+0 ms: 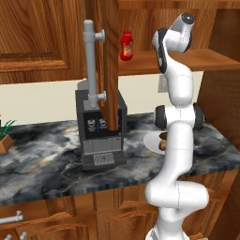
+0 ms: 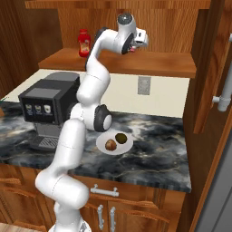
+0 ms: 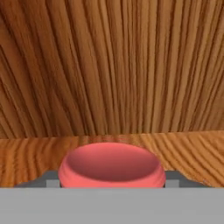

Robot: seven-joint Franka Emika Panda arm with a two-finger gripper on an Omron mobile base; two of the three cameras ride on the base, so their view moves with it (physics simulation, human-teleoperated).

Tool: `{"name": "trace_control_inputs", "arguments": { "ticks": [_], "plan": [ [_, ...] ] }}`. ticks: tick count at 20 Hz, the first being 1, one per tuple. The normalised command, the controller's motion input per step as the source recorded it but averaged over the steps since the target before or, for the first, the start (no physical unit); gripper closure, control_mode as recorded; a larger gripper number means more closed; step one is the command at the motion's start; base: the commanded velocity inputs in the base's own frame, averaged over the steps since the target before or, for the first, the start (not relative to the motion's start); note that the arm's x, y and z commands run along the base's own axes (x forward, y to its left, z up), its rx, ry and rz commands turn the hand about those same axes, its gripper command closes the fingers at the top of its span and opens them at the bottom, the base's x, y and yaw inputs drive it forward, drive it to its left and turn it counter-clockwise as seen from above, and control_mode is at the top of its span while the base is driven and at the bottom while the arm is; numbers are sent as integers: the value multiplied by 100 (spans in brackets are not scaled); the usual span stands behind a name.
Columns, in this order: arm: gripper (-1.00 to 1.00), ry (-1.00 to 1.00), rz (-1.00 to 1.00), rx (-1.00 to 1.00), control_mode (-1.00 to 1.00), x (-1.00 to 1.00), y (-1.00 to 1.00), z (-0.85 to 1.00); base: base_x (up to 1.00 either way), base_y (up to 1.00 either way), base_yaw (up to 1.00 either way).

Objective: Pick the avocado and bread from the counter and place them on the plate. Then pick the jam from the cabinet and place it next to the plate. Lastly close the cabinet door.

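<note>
Jam (image 3: 112,165) sits on cabinet (image 2: 136,63) shelf, directly between the finger tips; gripper (image 3: 112,183) appears pinched on it, though tips are mostly hidden, so grip is prob. not certain. Arm reaches up to shelf level for this. Avocado (image 2: 121,137) & bread (image 2: 110,145) lie on plate (image 2: 100,144), on counter (image 2: 154,149). Cabinet door (image 1: 111,65) stands open.

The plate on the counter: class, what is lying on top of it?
On the white plate lie the brown bread and the dark green avocado, side by side. From the left base camera, the arm covers most of the plate.
</note>
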Motion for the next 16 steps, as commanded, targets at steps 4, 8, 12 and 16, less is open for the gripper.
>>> {"name": "trace_control_inputs", "arguments": {
  "ticks": [4,8,12,16],
  "plan": [
    [100,-4,0,5,-100,-95,-5,-9,0,0,0],
    [100,-5,0,6,-100,-100,-24,-39,0,0,0],
    [100,-10,0,6,-100,-100,-39,-61,0,0,0],
    [100,-35,2,6,-100,-100,-40,-43,0,0,0]
  ]
}}
